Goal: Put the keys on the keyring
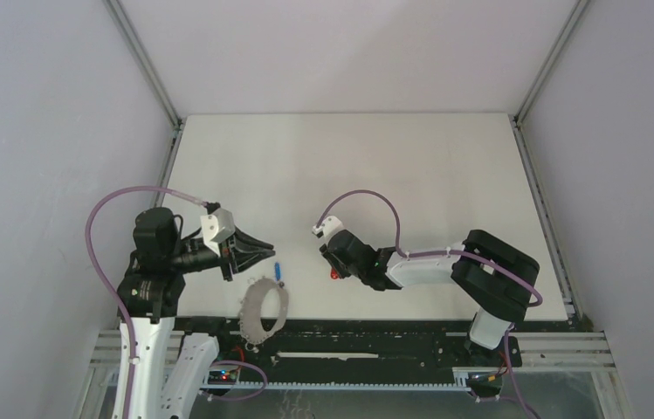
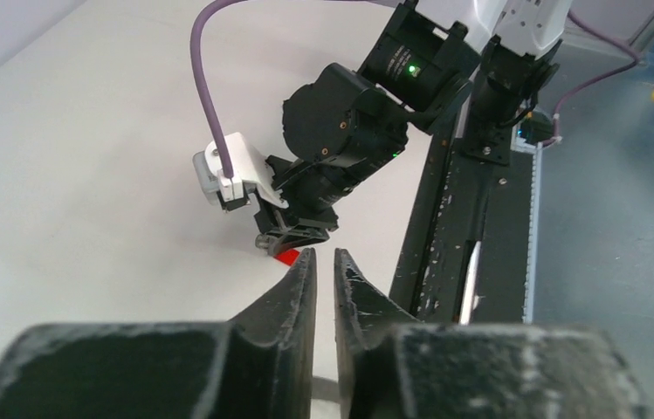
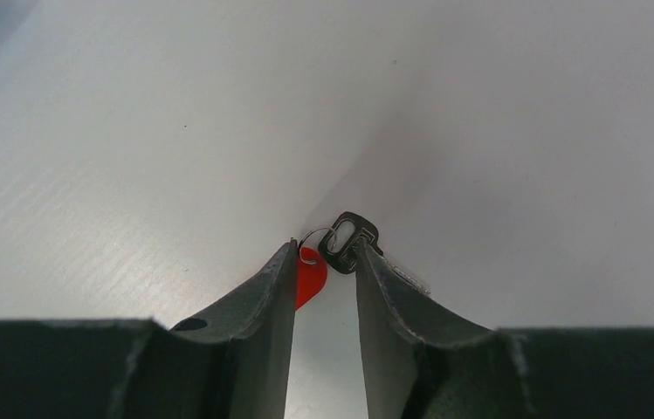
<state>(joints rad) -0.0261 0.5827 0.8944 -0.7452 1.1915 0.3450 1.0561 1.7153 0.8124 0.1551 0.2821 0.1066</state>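
White table (image 1: 349, 166): right gripper (image 3: 327, 248) jaws parted, red key (image 3: 310, 276) between tips; left gripper (image 2: 324, 256) slightly parted, near blue key (image 1: 278, 270).

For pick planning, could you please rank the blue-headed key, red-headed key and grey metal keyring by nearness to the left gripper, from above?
1. Blue-headed key, just off the left gripper.
2. Grey metal keyring, at the table's near edge.
3. Red-headed key, at the right gripper.

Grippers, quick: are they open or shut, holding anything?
Left gripper: jaws slightly open, empty.
Right gripper: jaws open, red key lying between the tips.
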